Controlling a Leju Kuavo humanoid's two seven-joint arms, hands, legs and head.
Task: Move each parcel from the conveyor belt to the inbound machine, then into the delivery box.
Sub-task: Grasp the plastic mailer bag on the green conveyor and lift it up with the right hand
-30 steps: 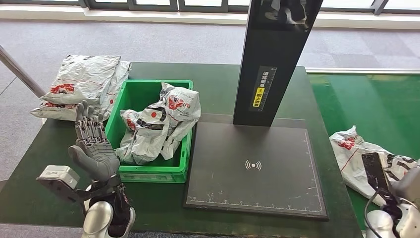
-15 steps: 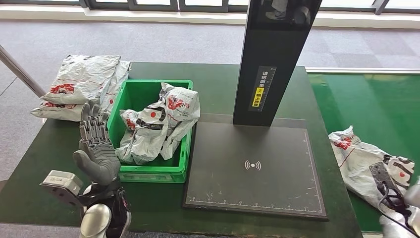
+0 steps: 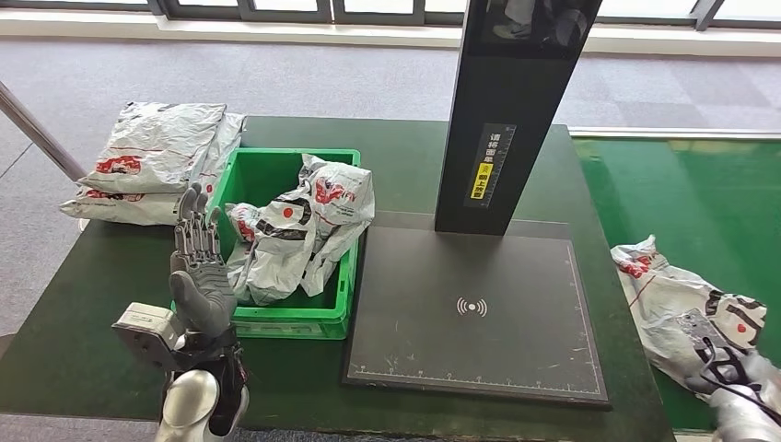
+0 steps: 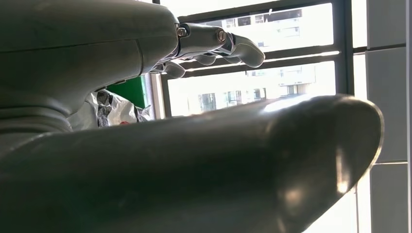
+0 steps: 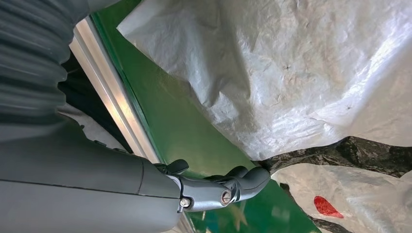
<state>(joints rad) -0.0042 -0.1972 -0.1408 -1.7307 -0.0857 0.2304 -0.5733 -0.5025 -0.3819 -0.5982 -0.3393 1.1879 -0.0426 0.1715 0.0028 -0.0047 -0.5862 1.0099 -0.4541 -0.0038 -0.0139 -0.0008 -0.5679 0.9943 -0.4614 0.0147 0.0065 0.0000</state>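
Head view, from left to right: a pile of parcels lies on the dark table. My left hand stands upright beside the green delivery box, its fingers straight and a little apart, holding nothing. This box holds crumpled parcels. Next comes the inbound machine, a flat black plate with a tall post. On the green conveyor belt lies 1 white parcel. My right hand rests on its near end; in the right wrist view the fingers curl at the parcel's edge, and I cannot tell whether they grip it.
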